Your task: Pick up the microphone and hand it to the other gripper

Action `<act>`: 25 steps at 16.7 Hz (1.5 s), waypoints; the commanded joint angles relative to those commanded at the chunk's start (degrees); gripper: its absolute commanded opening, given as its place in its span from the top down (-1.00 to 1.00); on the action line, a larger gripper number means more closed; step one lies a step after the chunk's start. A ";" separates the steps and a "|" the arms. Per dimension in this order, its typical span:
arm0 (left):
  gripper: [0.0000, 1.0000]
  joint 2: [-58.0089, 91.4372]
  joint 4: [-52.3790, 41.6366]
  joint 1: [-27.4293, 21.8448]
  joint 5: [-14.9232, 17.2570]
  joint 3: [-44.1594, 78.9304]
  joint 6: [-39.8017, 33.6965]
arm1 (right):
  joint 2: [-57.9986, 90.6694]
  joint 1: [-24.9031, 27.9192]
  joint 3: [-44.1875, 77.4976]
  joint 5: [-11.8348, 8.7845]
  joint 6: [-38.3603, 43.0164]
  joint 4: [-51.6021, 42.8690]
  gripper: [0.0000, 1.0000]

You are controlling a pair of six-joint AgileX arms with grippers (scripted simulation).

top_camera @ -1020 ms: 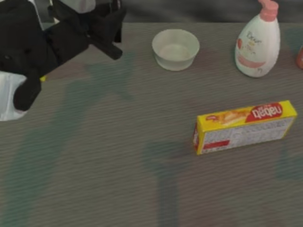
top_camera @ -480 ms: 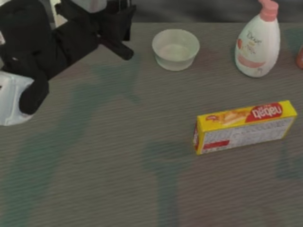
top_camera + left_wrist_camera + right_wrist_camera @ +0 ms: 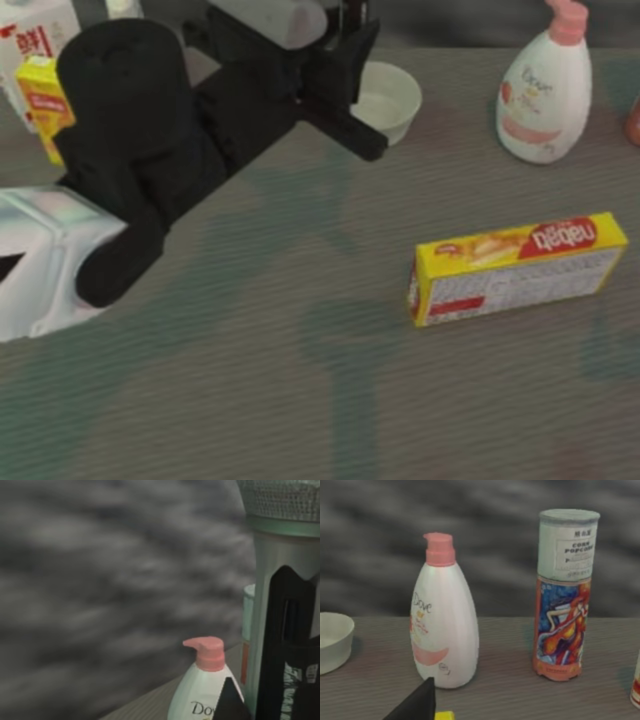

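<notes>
The microphone has a grey mesh head and a pale grey body, and it stands upright in my left gripper. One black finger crosses the front of its body. From above, my left gripper is raised high over the table's back, just left of the white bowl, shut on the microphone, whose pale top shows at the picture's upper edge. My right gripper, the other gripper, is out of the top view and shows only as a black wedge in the right wrist view.
A white bowl sits at the back, partly under the left arm. A Dove pump bottle and a popcorn can stand at the back right. A yellow biscuit box lies right of centre. Cartons stand at the back left.
My left arm has swung right and risen toward the camera with the microphone. It now covers part of the bowl and has uncovered the cartons at the back left.
</notes>
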 joint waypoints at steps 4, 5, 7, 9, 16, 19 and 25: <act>1.00 -0.51 -0.21 -0.57 -0.57 -0.11 0.01 | 0.00 0.00 0.00 0.00 0.00 0.00 -1.00; 1.00 -0.30 -0.09 -0.35 -0.38 0.18 0.04 | 0.00 0.00 0.00 0.00 0.00 0.00 -1.00; 1.00 -0.41 -0.16 -0.47 -0.48 0.01 0.02 | 0.00 0.00 0.00 0.00 0.00 0.00 -1.00; 1.00 -0.51 -0.21 -0.57 -0.57 -0.11 0.01 | 0.00 0.00 0.00 0.00 0.00 0.00 -1.00; 1.00 -0.51 -0.21 -0.57 -0.57 -0.11 0.01 | 6.24 3.58 3.67 -0.59 -0.10 2.65 -1.00; 1.00 -0.51 -0.21 -0.57 -0.57 -0.11 0.01 | 16.80 8.98 9.51 -1.57 -0.02 6.99 -1.00; 1.00 -0.51 -0.21 -0.57 -0.57 -0.11 0.01 | 43.32 22.33 25.29 -4.39 0.69 19.19 -1.00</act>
